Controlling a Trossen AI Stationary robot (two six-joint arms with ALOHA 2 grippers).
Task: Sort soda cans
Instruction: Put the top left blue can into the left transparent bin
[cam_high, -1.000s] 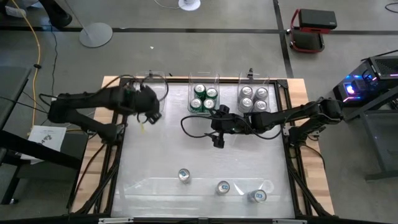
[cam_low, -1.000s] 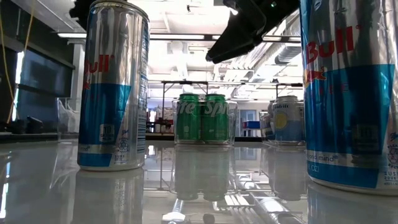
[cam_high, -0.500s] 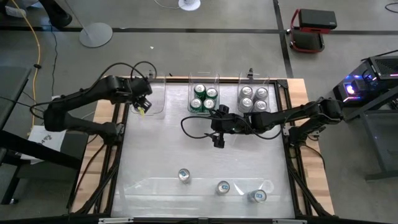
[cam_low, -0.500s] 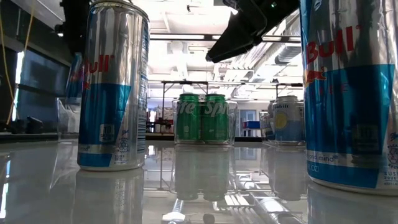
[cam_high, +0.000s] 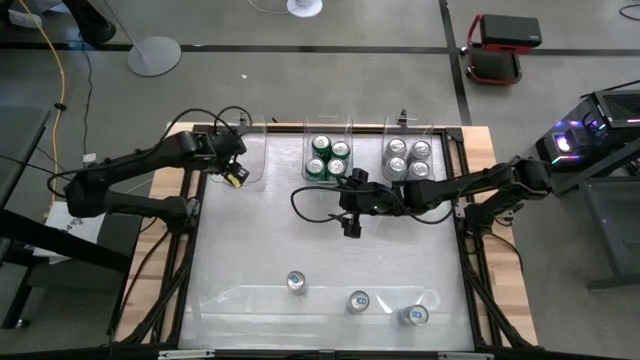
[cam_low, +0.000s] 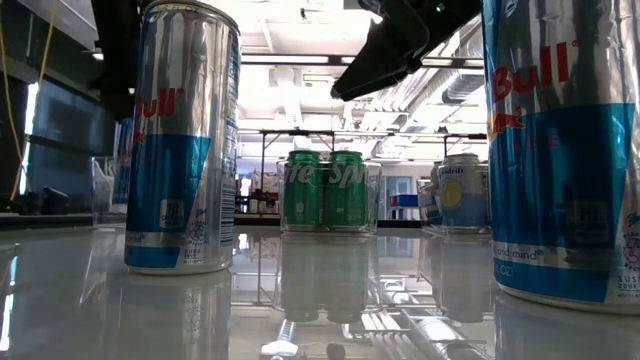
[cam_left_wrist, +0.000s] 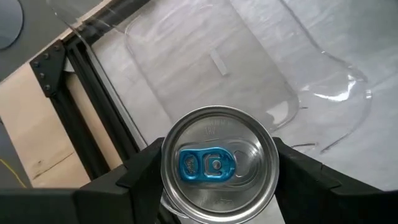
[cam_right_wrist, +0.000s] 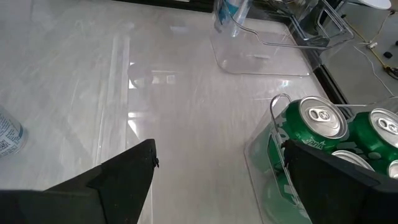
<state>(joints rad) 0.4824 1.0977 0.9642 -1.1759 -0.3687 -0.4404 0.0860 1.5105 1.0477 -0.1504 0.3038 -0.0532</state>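
Observation:
My left gripper (cam_high: 233, 172) is shut on a silver-and-blue soda can (cam_left_wrist: 217, 165), which it holds upright over the near left part of the empty left clear bin (cam_high: 250, 150). Whether the can touches the bin's floor, I cannot tell. My right gripper (cam_high: 350, 215) is open and empty, hovering just in front of the middle bin (cam_high: 328, 128), which holds several green cans (cam_right_wrist: 317, 121). The right bin (cam_high: 408, 128) holds several silver cans (cam_high: 407, 158). Three silver-and-blue cans (cam_high: 296, 283) (cam_high: 359, 300) (cam_high: 414, 315) stand upright near the table's front edge. My left gripper pinches the can between its two fingers (cam_left_wrist: 134, 180), one on each side of the can's wall just under the top rim (cam_left_wrist: 164, 168). The fingers come from above, pointing down. The can stays upright, its blue tab on top.
The three clear bins stand in a row at the table's far edge. A wide bare stretch of white tabletop (cam_high: 280, 230) lies between the bins and the three near cans. A black frame rail (cam_left_wrist: 93, 87) runs along the table's left side beside the left bin.
My left gripper has gone down with the silver-and-blue can toward the left bin, shifting a little toward the table's left and far edges. The can stays upright in the hold.

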